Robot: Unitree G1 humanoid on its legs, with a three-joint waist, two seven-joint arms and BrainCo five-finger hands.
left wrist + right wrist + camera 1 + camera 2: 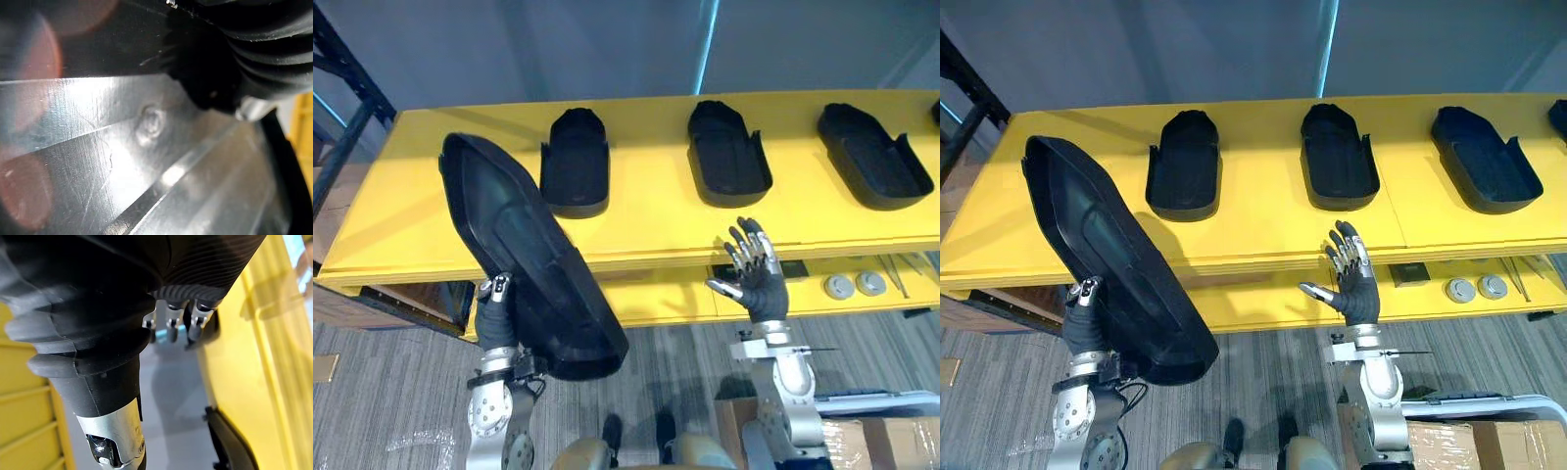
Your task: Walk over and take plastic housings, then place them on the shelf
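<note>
Left eye view, far L: black rack post [347, 127] beside yellow shelf [636, 230].
Held housing [524, 259]: big, black, tilted; top end over shelf's front-L part, low end hangs off the edge.
L hand [495, 318]: at its L side, clenched on the rim.
On shelf: L housing [575, 162], mid housing [727, 154], R housing [873, 155]; hollow side up, in a row, well apart.
R hand [762, 284]: empty, fingers spread, just before shelf's front edge, near mid housing.
Lower level, R: two round discs [839, 286].
</note>
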